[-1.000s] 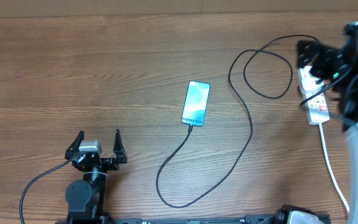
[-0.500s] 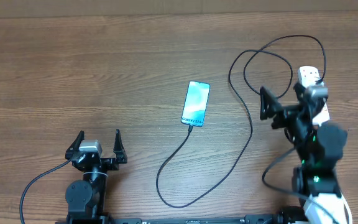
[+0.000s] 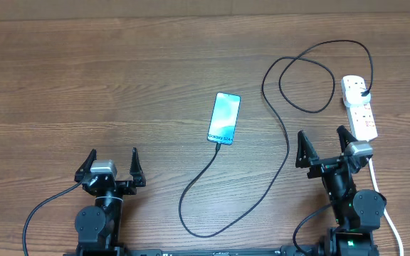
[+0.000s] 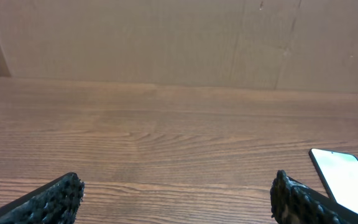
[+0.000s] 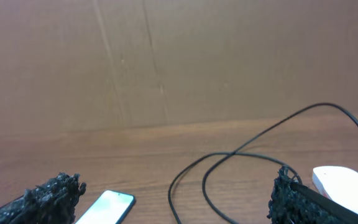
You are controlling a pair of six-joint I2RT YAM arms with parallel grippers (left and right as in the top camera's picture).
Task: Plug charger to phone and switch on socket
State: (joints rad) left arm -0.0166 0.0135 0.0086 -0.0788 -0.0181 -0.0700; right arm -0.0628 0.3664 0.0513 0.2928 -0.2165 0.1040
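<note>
Wooden table [image 3: 84, 71]: phone [image 3: 224, 118] near-far, port nearward

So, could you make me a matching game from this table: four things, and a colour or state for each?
Things:
1. phone
2. socket
3. charger
4. left claw

Descriptions:
a. white, with red marks
b. open and empty
c. screen lit, lying mid-table
d. black, thin, in loops

Pairs: 1-c, 2-a, 3-d, 4-b

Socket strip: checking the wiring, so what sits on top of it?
The charger ends in a white plug sitting on the socket near its far end; the prongs are hidden inside.
</note>
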